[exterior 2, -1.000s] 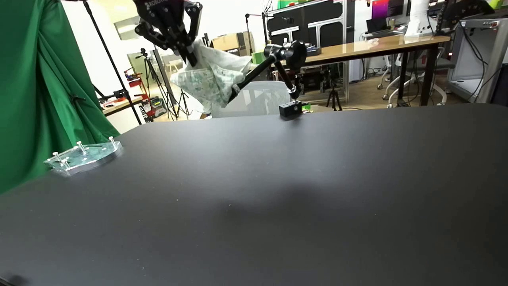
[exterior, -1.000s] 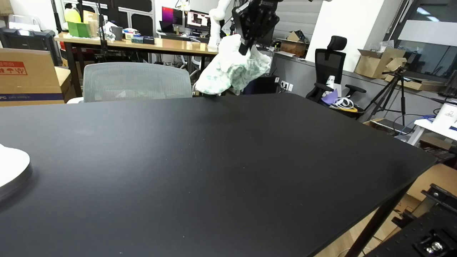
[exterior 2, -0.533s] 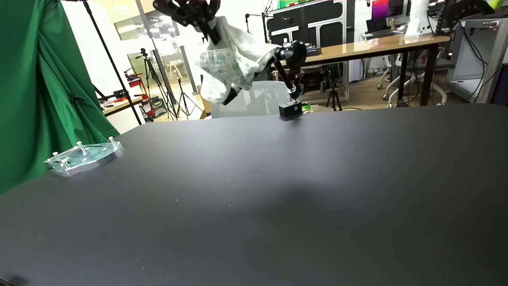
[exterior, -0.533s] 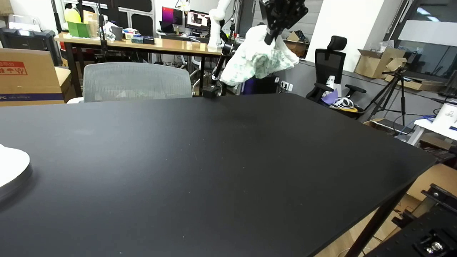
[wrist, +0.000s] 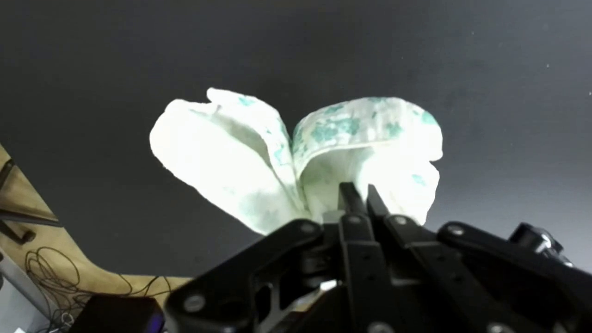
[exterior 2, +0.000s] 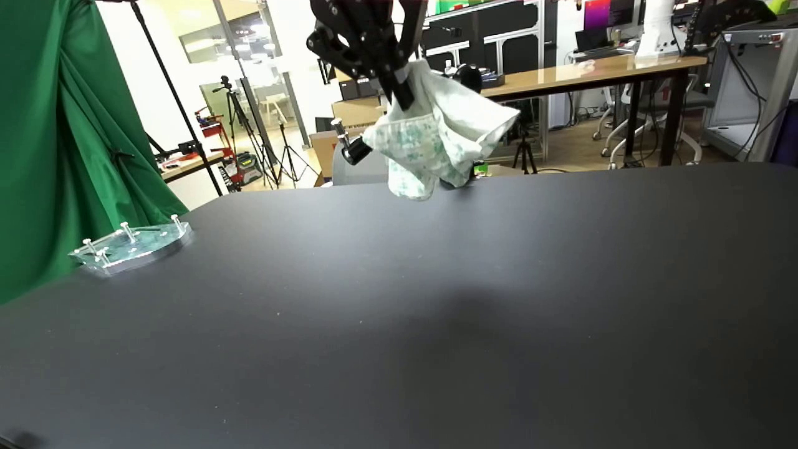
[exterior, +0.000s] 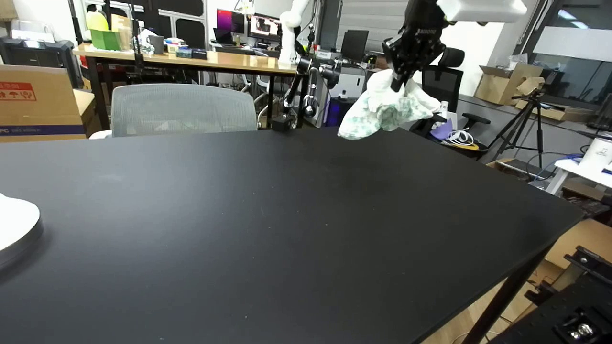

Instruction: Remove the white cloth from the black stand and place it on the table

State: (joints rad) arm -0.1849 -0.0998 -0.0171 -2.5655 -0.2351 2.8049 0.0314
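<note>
The white cloth (exterior: 382,107) with a green print hangs from my gripper (exterior: 398,85). The fingers are closed on its upper part, and its lower folds hang loose. It also shows in an exterior view (exterior 2: 418,146) and in the wrist view (wrist: 356,127), above the black table (exterior: 267,215). The black stand (exterior: 311,79) is a jointed arm with a small block base at the table's far edge, and the cloth is apart from it. In an exterior view the cloth and gripper (exterior 2: 399,100) hide most of the stand (exterior 2: 357,151). Part of the stand (wrist: 536,240) shows right of the fingers (wrist: 360,192) in the wrist view.
A clear plate with upright bolts (exterior 2: 134,246) lies at the table's left edge in an exterior view. A white rounded object (exterior: 16,222) is at the left edge of an exterior view. A grey mesh chair (exterior: 184,107) stands behind the table's far edge.
My gripper lifted the cloth up off the stand, then lowered it somewhat. Both moved rightward in both exterior views. The stand, at first mostly covered, now shows uncovered in an exterior view.
</note>
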